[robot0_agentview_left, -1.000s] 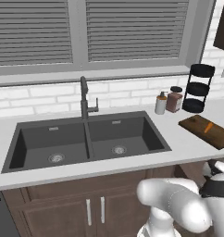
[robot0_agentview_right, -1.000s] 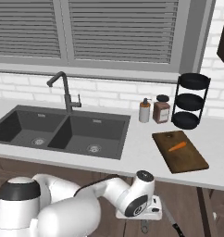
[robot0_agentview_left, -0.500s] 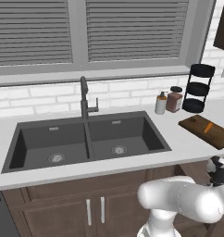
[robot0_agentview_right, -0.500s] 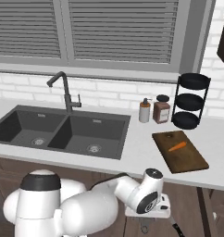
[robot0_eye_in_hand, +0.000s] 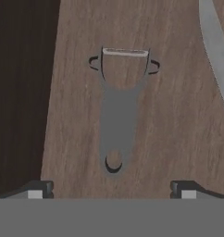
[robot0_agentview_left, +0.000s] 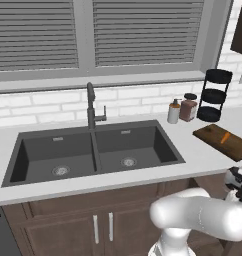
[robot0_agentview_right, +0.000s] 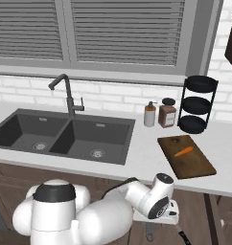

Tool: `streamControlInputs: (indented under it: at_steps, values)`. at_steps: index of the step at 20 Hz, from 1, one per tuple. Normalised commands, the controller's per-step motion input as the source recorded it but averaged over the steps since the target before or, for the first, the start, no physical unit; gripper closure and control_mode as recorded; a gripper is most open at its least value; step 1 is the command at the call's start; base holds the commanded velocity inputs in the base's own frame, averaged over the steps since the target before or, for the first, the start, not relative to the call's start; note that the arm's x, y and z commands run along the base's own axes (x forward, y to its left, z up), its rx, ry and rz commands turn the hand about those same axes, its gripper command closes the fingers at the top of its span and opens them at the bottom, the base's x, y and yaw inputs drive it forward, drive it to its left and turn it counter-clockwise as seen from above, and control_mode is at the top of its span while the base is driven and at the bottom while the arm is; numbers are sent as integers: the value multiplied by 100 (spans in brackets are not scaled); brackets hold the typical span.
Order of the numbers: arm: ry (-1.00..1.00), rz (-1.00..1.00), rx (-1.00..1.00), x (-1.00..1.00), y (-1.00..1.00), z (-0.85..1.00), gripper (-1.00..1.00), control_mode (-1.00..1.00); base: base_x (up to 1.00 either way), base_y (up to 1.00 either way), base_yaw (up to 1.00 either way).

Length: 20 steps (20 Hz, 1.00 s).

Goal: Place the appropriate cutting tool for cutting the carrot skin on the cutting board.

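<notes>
A grey metal peeler lies flat on a brown wooden surface, blade end away from me, straight ahead in the hand view. My gripper hovers over its handle end, open, with one fingertip on each side and nothing between them. Up on the counter lies the dark brown cutting board, and the small orange carrot rests on it. In the right base view my hand hangs below the counter's front edge, in front of the board.
A pale grey blade-like strip lies to the peeler's right. A black double sink with a faucet takes up the left counter. A soap bottle, a jar and a black three-tier rack stand by the wall.
The arm has swung further right and stretched out low, and the hand is still a little below the counter edge. Board and carrot have not moved.
</notes>
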Motion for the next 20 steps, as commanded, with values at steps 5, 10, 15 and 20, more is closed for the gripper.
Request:
streamControlInputs:
  at_steps: [5, 10, 15, 20]
  values:
    - [0, -6, 3, 5, 0, -30, -100, -100, 0, 0, 0]
    - [0, -5, 2, 7, 0, -23, -100, -100, 0, 0, 0]
    - [0, -4, 0, 8, 0, -28, -100, -100, 0, 0, 0]
    - [0, -3, 0, 25, 0, -30, -100, -100, 0, 0, 0]
